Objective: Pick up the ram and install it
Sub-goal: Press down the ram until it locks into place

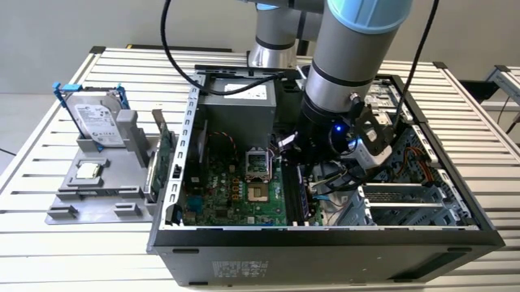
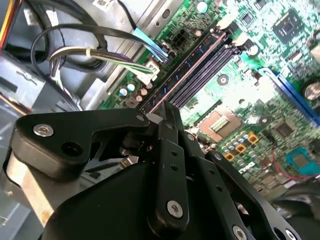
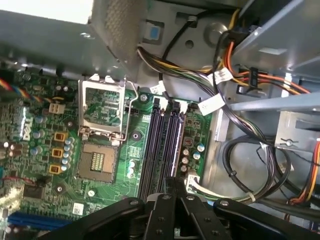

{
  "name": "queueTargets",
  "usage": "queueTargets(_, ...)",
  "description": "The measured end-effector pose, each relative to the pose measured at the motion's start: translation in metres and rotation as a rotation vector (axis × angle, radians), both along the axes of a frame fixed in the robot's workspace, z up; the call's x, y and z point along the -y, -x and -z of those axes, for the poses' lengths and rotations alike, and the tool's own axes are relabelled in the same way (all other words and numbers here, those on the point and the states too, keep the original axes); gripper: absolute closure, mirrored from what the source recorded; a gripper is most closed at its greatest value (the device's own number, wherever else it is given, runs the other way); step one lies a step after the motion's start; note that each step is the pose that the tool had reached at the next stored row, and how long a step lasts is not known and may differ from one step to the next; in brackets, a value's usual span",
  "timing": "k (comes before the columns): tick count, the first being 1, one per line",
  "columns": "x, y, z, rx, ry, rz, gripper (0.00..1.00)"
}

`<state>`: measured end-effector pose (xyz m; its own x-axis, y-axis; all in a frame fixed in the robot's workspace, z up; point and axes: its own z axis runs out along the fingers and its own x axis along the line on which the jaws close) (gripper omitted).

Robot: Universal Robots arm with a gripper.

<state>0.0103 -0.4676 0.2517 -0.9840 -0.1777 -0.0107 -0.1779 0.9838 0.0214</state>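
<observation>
The ram [image 2: 186, 70], a long dark stick with small chips on its face, stands upright in the motherboard's memory slot nearest the loose cables. My gripper [image 2: 167, 109] hangs inside the open computer case [image 1: 455, 234] with its black fingers shut together, tips right over one end of that stick. I cannot tell whether they touch it. In the first wrist view the gripper [image 3: 170, 184] sits over the near end of the row of memory slots [image 3: 164, 145]. The exterior view has the gripper [image 1: 309, 181] low beside the motherboard [image 1: 235, 188].
Cable bundles [image 3: 235, 125] run close beside the slots. The CPU socket [image 3: 100, 160] lies on their other side. Outside the case, at the exterior view's left, a grey fixture [image 1: 89, 201] holds a silver hard drive [image 1: 96, 121] and a green card [image 1: 164, 149].
</observation>
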Motion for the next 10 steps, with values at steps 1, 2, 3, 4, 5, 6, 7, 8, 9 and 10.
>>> queueTargets(1, 0.0000, 0.0000, 0.0000, 0.0000, 0.0000, -0.018, 1.00)
queueTargets(2, -0.0001, 0.0000, 0.0000, 0.0000, 0.0000, -0.035, 1.00)
queueTargets(3, -0.0002, 0.0000, 0.0000, 0.0000, 0.0000, -0.053, 1.00)
queueTargets(4, -0.0003, 0.0000, 0.0000, 0.0000, 0.0000, -0.070, 1.00)
queueTargets(5, -0.0003, 0.0000, 0.0000, 0.0000, 0.0000, -0.088, 1.00)
queueTargets(6, -0.0003, 0.0000, 0.0000, 0.0000, 0.0000, -0.104, 1.00)
queueTargets(7, -0.0004, 0.0000, 0.0000, 0.0000, 0.0000, -0.122, 1.00)
queueTargets(8, -0.0004, 0.0000, 0.0000, 0.0000, 0.0000, -0.141, 1.00)
queueTargets(9, -0.0004, 0.0000, 0.0000, 0.0000, 0.0000, -0.158, 1.00)
queueTargets(10, -0.0004, 0.0000, 0.0000, 0.0000, 0.0000, -0.178, 1.00)
